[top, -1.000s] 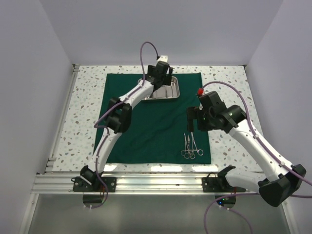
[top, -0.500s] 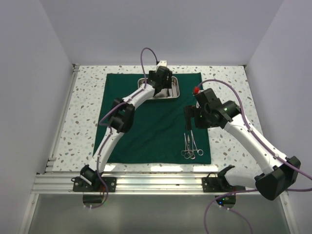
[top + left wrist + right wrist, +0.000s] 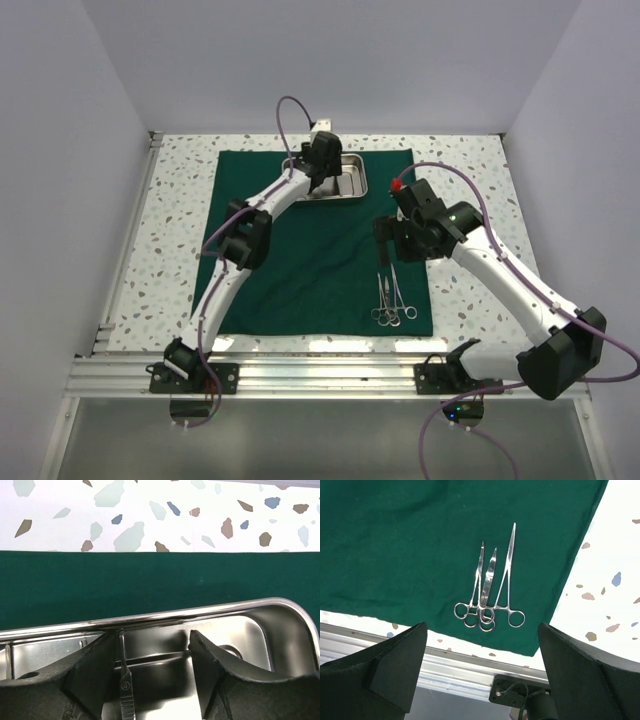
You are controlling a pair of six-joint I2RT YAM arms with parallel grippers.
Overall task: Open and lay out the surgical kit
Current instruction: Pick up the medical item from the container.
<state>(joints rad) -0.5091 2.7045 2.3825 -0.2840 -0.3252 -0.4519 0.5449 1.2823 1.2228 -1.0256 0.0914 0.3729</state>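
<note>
Kit: lay open on the speckled table (image 3: 170, 230), with all its parts between the far wall and the metal rail (image 3: 330, 375) at the near edge.
Cloth (image 3: 310, 270): dark green, a single large sheet, nearly square. It was spread flat with a few soft creases, and its near right corner lay close to the rail.
Tray (image 3: 200, 612): shiny steel, rectangular, with rounded corners and a rolled rim. It sat on the far part of the cloth, and a strip of green showed beyond it.
Tool (image 3: 126, 690): a slim steel piece with a ridged grip, lying inside the tray. I could not tell what kind it was.
Clamps (image 3: 490, 587): three scissor-handled pieces lay side by side near the cloth's near right corner. Their rings faced the rail and their tips pointed away. The right one was the longest and the middle one the shortest, and the rings crowded together.
Left gripper (image 3: 150, 645): reached down into the tray with its fingers apart. The tool lay between them, just beside one finger, and I could not tell whether they touched.
Right gripper (image 3: 384, 250): hung over the cloth just beyond the clamps' tips, fingers spread wide and holding nothing.
</note>
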